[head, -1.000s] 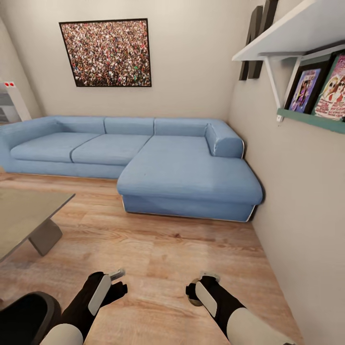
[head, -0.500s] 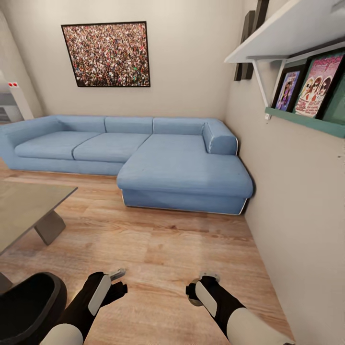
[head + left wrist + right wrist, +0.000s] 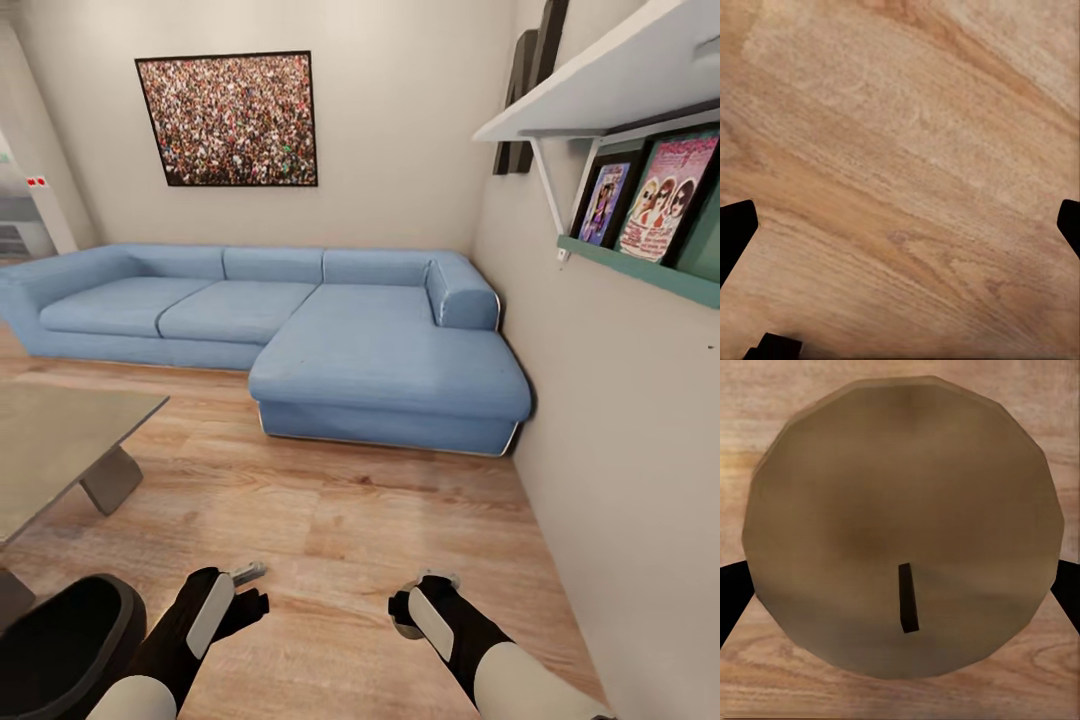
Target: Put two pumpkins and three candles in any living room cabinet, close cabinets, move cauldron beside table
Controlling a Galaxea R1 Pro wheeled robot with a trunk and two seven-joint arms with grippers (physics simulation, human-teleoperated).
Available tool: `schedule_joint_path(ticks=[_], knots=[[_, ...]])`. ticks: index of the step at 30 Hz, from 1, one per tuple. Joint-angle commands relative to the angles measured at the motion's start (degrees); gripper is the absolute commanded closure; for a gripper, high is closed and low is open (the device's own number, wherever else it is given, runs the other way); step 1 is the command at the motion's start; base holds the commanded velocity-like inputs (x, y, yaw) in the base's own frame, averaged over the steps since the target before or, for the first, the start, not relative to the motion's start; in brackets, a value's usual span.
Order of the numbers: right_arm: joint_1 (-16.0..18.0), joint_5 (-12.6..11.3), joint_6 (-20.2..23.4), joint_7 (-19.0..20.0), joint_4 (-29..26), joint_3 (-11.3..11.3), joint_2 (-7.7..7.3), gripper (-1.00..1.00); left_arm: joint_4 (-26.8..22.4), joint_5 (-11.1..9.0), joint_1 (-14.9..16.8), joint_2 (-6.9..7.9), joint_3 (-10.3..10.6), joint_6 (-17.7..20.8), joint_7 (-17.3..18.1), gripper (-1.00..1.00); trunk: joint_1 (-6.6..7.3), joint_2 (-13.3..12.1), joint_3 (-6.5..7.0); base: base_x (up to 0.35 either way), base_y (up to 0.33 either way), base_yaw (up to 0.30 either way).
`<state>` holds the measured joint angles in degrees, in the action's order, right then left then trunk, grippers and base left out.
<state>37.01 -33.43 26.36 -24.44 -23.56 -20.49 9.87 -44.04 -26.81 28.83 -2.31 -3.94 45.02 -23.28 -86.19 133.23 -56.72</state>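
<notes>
My right gripper [image 3: 418, 603] is shut on a candle [image 3: 900, 525], an olive-brown stub whose round top and dark wick face the right wrist camera; a sliver of the candle [image 3: 404, 630] shows under the fingers in the head view. Above the bare wooden floor, my left gripper [image 3: 247, 588] stands open with nothing between its fingers [image 3: 735, 232]. The black round cauldron [image 3: 60, 645] sits on the floor at the lower left beside my left arm, cut off by the picture's edge. The pumpkins and the cabinet are out of view.
A grey low table [image 3: 50, 450] stands at the left. A blue corner sofa [image 3: 380, 350] lines the far wall under a framed picture [image 3: 228, 120]. A plain wall [image 3: 620, 450] runs close on the right, carrying shelves [image 3: 600, 90] with framed prints. Wooden floor [image 3: 330, 520] lies ahead.
The whole view has shifted a little, so the camera has moved; the cauldron's edge shows more. Both arms keep their pose and the candle stays in the right gripper.
</notes>
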Motion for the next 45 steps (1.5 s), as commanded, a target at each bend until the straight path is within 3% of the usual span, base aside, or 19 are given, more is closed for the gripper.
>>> schedule_joint_path(ticks=[1,12,45], knots=[[0.0,-0.1,0.0,0.0,0.0,0.0,-0.01,1.0,0.0,0.0,0.0,-0.02,0.0,0.1,0.0,-1.0,0.22,-0.4,0.18,-0.045,0.0,0.227],[0.0,-0.1,0.2,0.0,0.0,0.4,-0.02,1.0,0.0,0.1,0.0,-0.68,0.1,-0.3,0.0,-1.0,2.64,-4.8,2.16,-0.242,0.0,0.279],[0.0,-0.1,0.2,0.0,0.0,0.4,-0.01,1.0,0.0,0.2,0.0,-1.12,0.1,-0.1,0.0,-1.0,9.89,-18.1,8.08,-0.047,0.0,0.29]])
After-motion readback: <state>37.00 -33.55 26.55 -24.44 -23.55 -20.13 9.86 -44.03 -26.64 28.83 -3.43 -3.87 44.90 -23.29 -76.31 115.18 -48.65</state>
